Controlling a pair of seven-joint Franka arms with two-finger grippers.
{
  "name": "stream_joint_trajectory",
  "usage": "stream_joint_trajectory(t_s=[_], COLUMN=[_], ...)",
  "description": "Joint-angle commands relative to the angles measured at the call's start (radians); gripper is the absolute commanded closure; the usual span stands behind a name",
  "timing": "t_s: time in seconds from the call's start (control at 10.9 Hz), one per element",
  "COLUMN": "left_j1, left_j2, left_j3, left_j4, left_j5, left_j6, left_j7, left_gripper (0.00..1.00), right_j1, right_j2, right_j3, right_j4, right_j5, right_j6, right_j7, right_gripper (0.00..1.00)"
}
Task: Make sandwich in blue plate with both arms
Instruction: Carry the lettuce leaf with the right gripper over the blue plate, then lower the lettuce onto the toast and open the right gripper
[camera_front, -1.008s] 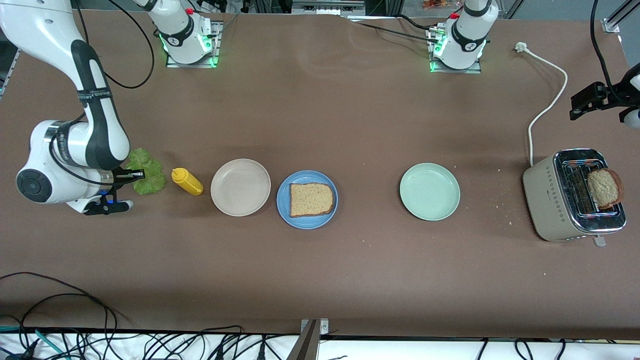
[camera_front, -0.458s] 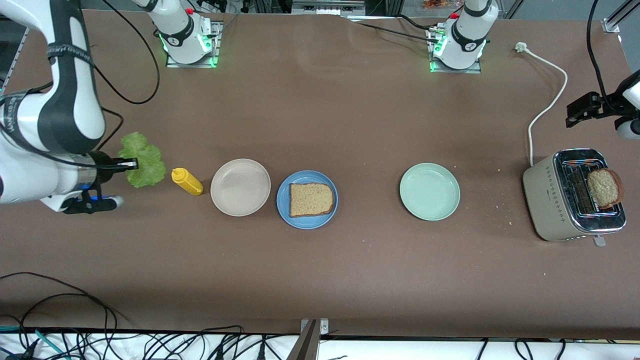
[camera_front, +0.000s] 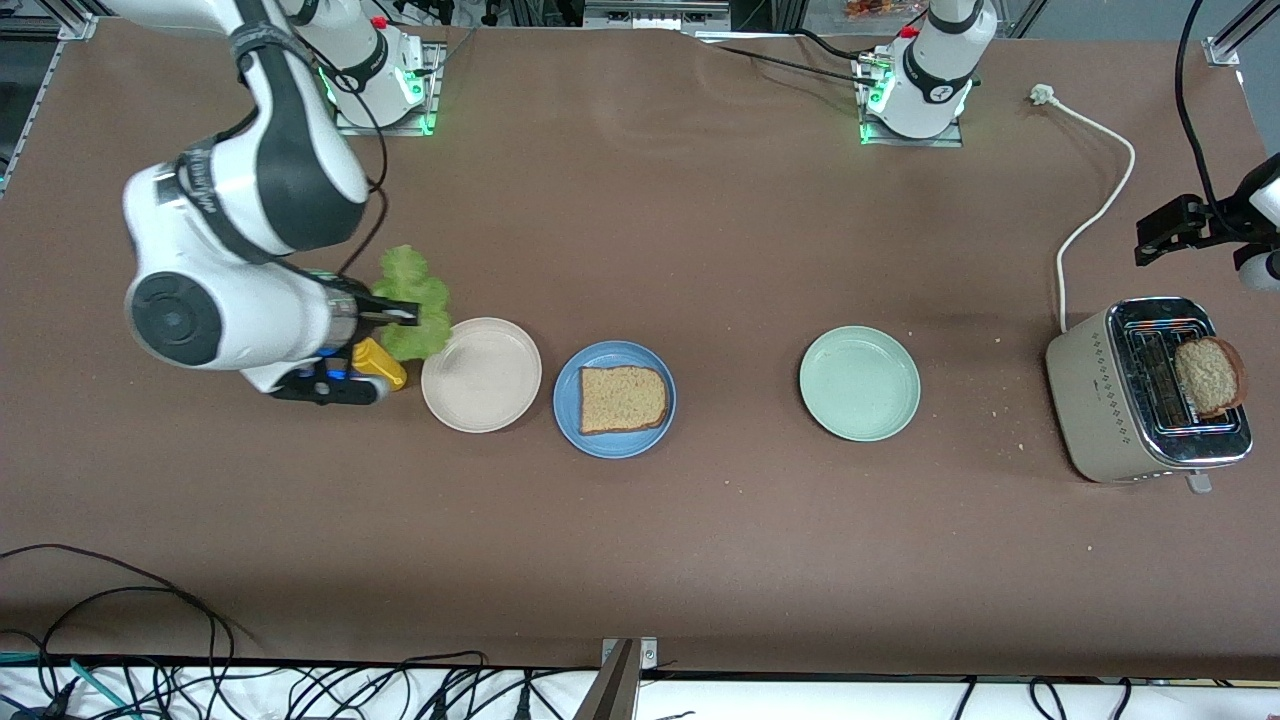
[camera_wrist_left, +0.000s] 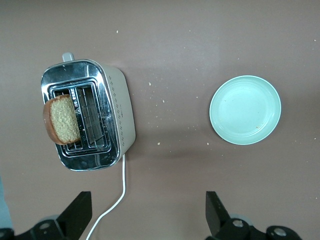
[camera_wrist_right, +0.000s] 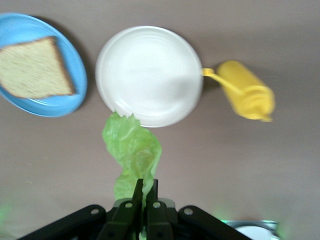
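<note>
The blue plate (camera_front: 570, 415) sits mid-table with one brown speckled bread slice (camera_front: 622, 398) lying flat on it; the plate (camera_wrist_right: 60, 102) and slice (camera_wrist_right: 32, 69) also show in the right wrist view. My right gripper (camera_front: 405, 315) is shut on a ruffled green lettuce leaf (camera_front: 412, 302), held in the air over the table beside the beige plate (camera_front: 481, 400); the leaf (camera_wrist_right: 132, 150) hangs from the gripper (camera_wrist_right: 145, 184). A second bread slice (camera_front: 1208, 375) stands in the toaster (camera_front: 1095, 390). My left gripper (camera_wrist_left: 146, 207) is open, high over the table near the toaster (camera_wrist_left: 120, 115), with nothing in it.
A yellow squeeze bottle (camera_front: 382, 364) lies next to the beige plate, partly under my right wrist. A pale green plate (camera_front: 859, 383) lies between the blue plate and the toaster. The toaster's white cord (camera_front: 1098, 215) runs to a plug lying near the table's far edge.
My right arm has lifted the lettuce off the table and carried it from the table's end, past the yellow bottle, toward the beige plate. The left arm has barely moved.
</note>
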Motion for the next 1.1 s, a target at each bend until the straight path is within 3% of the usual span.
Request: stream_joint_trajectory(t_s=[0.0,0.55,1.01], left_j1=[0.008,0.008,0.016], left_j2=[0.015,0.015,0.015], left_j3=[-0.002,-0.002,-0.002], left_j4=[0.032,0.032,0.032], left_j5=[-0.014,-0.012,-0.014], left_j6=[-0.008,-0.008,-0.008], left_j7=[0.012,0.015,0.018], left_gripper=[0.00,0.00,0.00], right_j1=[0.079,0.186,0.194], right_j2=[0.082,0.277,0.316], right_j3=[0.023,0.072,0.073], right_j4=[0.020,0.017,-0.008], right_j5=[0.083,0.130,0.136], right_j6=[0.224,0.752,0.796], right_j7=[0.159,0.145,-0.010], right_gripper=[1.00,1.00,0.97])
